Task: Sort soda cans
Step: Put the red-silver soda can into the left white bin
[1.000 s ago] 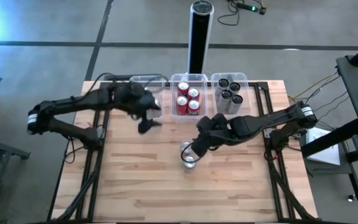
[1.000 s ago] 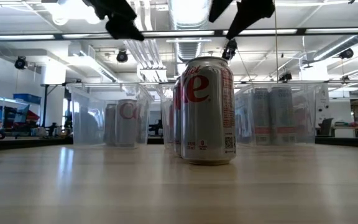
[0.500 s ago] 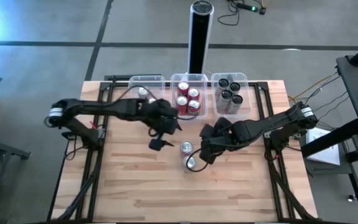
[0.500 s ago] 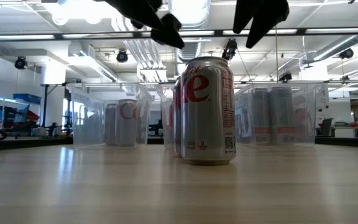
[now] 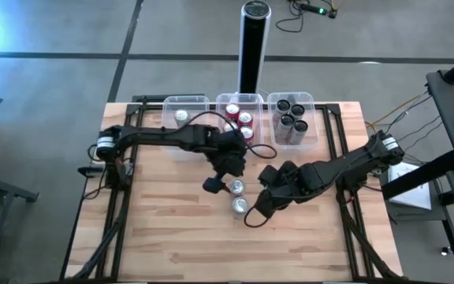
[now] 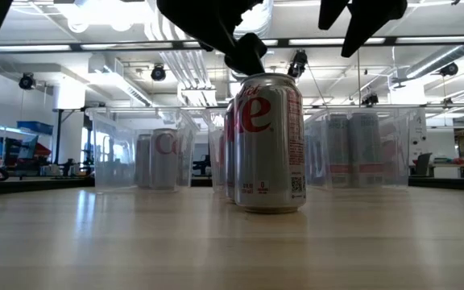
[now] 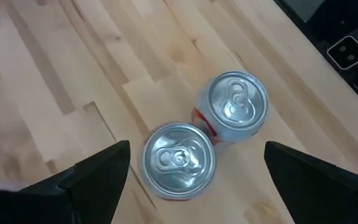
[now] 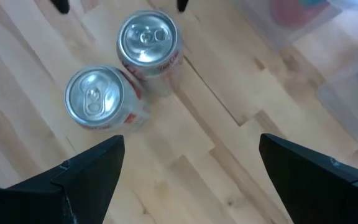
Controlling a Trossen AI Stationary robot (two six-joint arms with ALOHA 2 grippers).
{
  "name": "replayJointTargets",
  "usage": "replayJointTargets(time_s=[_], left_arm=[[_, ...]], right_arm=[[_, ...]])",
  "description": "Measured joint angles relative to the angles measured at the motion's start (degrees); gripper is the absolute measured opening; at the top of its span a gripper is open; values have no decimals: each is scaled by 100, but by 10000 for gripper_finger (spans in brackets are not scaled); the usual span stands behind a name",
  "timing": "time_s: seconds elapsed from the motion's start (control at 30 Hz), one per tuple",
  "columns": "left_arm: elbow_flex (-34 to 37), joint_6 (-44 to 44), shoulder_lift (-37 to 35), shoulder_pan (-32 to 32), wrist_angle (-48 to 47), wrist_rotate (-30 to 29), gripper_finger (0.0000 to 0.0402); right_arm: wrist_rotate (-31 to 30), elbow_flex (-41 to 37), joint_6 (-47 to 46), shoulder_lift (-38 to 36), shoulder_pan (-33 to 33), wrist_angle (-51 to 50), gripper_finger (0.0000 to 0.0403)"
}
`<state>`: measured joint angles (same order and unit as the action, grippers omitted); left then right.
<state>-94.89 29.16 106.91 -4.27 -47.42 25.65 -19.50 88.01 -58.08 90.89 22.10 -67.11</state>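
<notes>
Two silver soda cans stand upright side by side mid-table, the far can (image 5: 236, 187) and the near can (image 5: 240, 206); the low view shows the near one (image 6: 268, 145) in front. My left gripper (image 5: 221, 181) hovers open above them, its fingers (image 7: 104, 168) wide on either side of the far can (image 7: 179, 158) without touching it. My right gripper (image 5: 257, 211) hangs open just right of the near can (image 8: 95, 96), also above the table. At the far edge, bins hold two silver cans (image 5: 181, 116), red cans (image 5: 239, 125) and black cans (image 5: 292, 118).
Three clear bins (image 5: 186, 101) stand in a row along the table's far edge, with a tall black-and-silver post (image 5: 253, 47) behind them. Bare wood (image 5: 172, 229) lies near and left of the two cans. Both arms cross over the table's middle.
My left gripper has swung from over the left bin toward the table's right and near side, ending above the two standing cans. My right gripper has drawn back from above the cans toward the right and near edge. The cans have stayed put.
</notes>
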Motion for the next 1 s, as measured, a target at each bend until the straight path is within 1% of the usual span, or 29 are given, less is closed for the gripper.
replayJointTargets(time_s=[0.1,0.2,0.33,0.4,0.77,1.0], left_arm=[[7,37,79,4,2,2,358],[17,141,210,9,65,-4,362],[17,216,365,4,83,-396,366],[42,279,433,4,61,-474,366],[92,195,804,24,223,-387,366],[162,10,878,128,399,-426,366]], right_arm=[[-18,-21,-75,0,12,-9,368],[-239,-46,-113,0,3,-5,368],[-305,-66,-262,4,4,-6,368],[-305,-66,-327,4,5,-7,368],[-307,-70,-540,4,14,6,368],[-307,-70,-583,4,16,8,368]])
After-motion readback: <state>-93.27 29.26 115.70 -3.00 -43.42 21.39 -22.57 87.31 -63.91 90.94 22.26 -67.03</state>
